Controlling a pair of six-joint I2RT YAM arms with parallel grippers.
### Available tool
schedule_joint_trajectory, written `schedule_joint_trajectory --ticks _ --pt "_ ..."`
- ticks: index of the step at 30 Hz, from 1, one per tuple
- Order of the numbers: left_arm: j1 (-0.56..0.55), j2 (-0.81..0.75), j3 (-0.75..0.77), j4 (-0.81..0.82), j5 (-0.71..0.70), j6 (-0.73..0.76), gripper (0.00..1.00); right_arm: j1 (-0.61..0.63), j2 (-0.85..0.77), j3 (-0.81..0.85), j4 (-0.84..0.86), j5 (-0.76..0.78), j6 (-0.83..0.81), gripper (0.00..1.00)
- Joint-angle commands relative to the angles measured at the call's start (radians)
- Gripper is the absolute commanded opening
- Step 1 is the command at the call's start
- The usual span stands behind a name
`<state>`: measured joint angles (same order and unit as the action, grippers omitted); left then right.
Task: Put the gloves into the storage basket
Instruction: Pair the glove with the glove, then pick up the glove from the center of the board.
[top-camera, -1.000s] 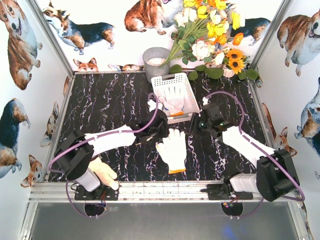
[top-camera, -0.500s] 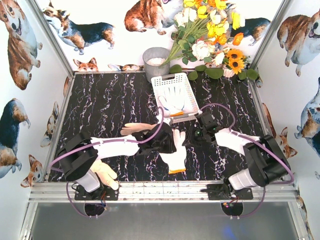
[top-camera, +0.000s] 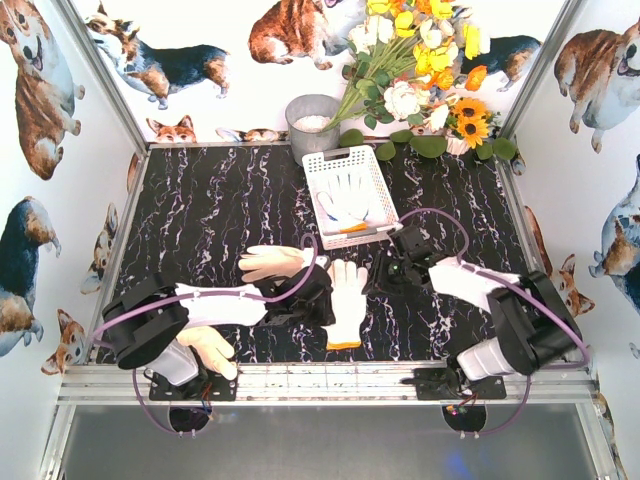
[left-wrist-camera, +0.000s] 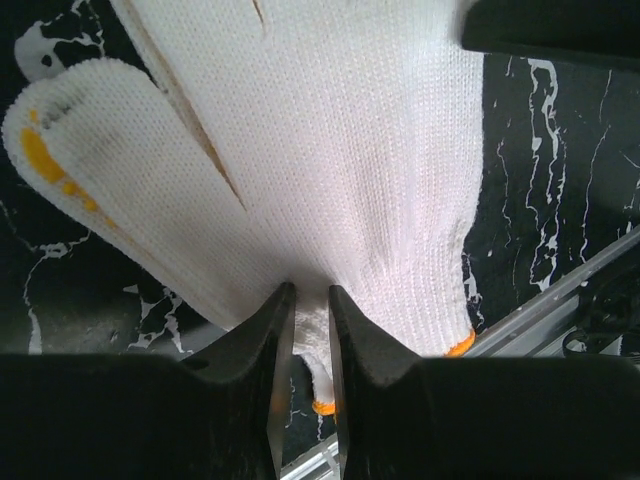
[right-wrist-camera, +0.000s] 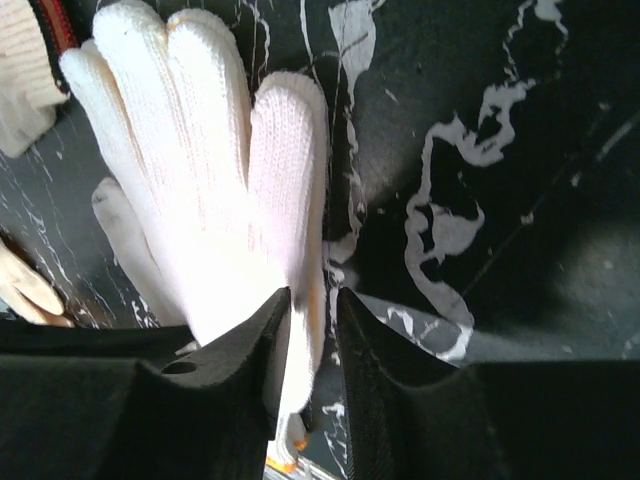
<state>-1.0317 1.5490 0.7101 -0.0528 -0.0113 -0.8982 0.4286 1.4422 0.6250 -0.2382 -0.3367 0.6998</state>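
Compared with one second ago, found left fingers (left-wrist-camera: 288, 305) drawn back from beside basket (top-camera: 311, 195) to white glove (top-camera: 346, 300), and right fingers (right-wrist-camera: 283, 310) brought leftward and closer to that same glove. Noted white glove narrower than then, plus cream glove (top-camera: 272, 262) in view beside left arm (top-camera: 225, 300), not visible then.

Location: recorded white glove flat on surface (top-camera: 200, 210) between both arms, cuff toward near edge, apart from basket. Counted at least one stowed glove (top-camera: 347, 200) inside basket; saw yellowish glove (top-camera: 207, 345) by left arm base.

Grip: found left fingers pinched on white glove's thumb-side edge near cuff, with knit puckered into the gap. Found right fingers closed to a slit along opposite edge, with knit filling that slit; judged this not a grasp.

Risks: judged single hold on one glove liable to stretch it or tear it free under any lift. Judged left edge pinch shallow; expect slip of soft knit during carry. Expect dangling cuff to catch on basket rim, or drape outside, on low or early release. Flagged crowding of both wrists over one spot as possible cause of collision.

Pose: noted left arm lying low, stretched rightward across surface, wrist pitched down. Noted right arm (top-camera: 470, 282) folded at elbow, forearm reaching leftward, wrist pitched down onto glove.
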Motion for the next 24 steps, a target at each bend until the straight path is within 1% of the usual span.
schedule_joint_trajectory --ticks 1,5,9,11,13,16,19,22,24 --pt "0.001 -0.031 -0.028 -0.068 -0.031 -0.001 0.16 0.004 -0.118 0.020 -0.108 0.030 -0.036 0.31" --pt "0.000 -0.075 -0.001 -0.101 -0.031 -0.008 0.22 0.004 -0.224 0.001 -0.211 -0.018 -0.020 0.39" --pt "0.000 -0.148 0.008 -0.139 -0.025 -0.047 0.35 0.011 -0.334 -0.053 -0.256 -0.106 0.037 0.47" --pt "0.000 -0.190 -0.013 -0.144 -0.010 -0.083 0.43 0.025 -0.384 -0.087 -0.254 -0.145 0.084 0.51" --pt "0.000 -0.230 -0.050 -0.128 0.024 -0.126 0.49 0.053 -0.412 -0.118 -0.237 -0.172 0.147 0.53" --pt "-0.001 -0.258 -0.116 -0.074 0.093 -0.190 0.52 0.115 -0.429 -0.166 -0.180 -0.183 0.238 0.54" --pt "0.000 -0.272 -0.177 -0.007 0.144 -0.243 0.55 0.177 -0.414 -0.216 -0.082 -0.183 0.324 0.54" --pt "0.002 -0.278 -0.202 0.031 0.163 -0.264 0.56 0.226 -0.396 -0.259 -0.016 -0.181 0.381 0.53" --pt "0.001 -0.274 -0.213 0.042 0.166 -0.272 0.56 0.242 -0.389 -0.275 -0.001 -0.172 0.395 0.52"
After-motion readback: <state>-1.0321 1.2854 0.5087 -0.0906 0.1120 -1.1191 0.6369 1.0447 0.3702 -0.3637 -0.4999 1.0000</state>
